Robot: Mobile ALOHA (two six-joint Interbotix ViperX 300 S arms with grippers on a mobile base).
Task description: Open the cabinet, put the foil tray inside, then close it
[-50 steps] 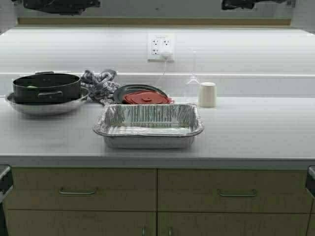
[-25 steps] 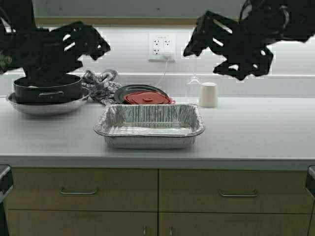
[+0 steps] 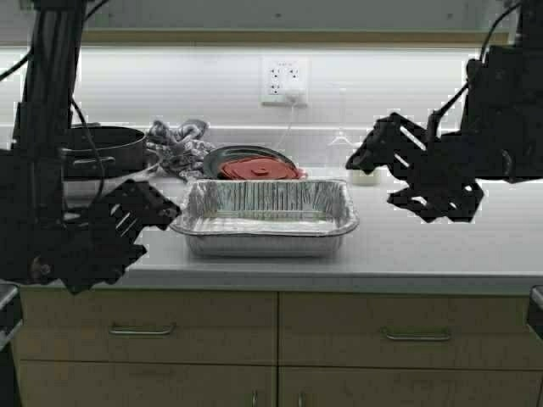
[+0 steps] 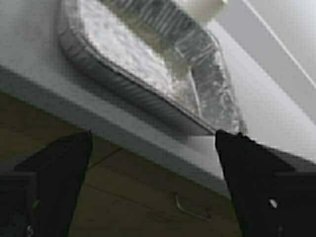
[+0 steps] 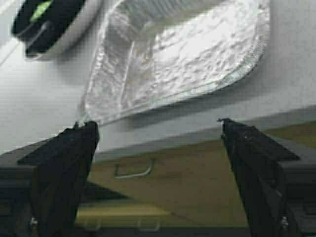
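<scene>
Silver, crinkle-sided rectangular foil tray (image 3: 266, 218) sits on the pale grey surface (image 3: 424, 250) near its front edge, just in front of a dark plate with a red lid (image 3: 252, 164). Left gripper (image 3: 140, 222) hangs spread wide beside the tray's left end; right gripper (image 3: 399, 165), also spread and empty, hovers off its right end.

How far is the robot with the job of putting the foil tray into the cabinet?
Nothing looks done yet. The foil tray sits flat on the counter, and neither hand touches it. In hand: the left hand hangs open at its left end and the right hand hangs open above the counter to its right. Left: open the cabinet, place the tray inside, close it.
</scene>
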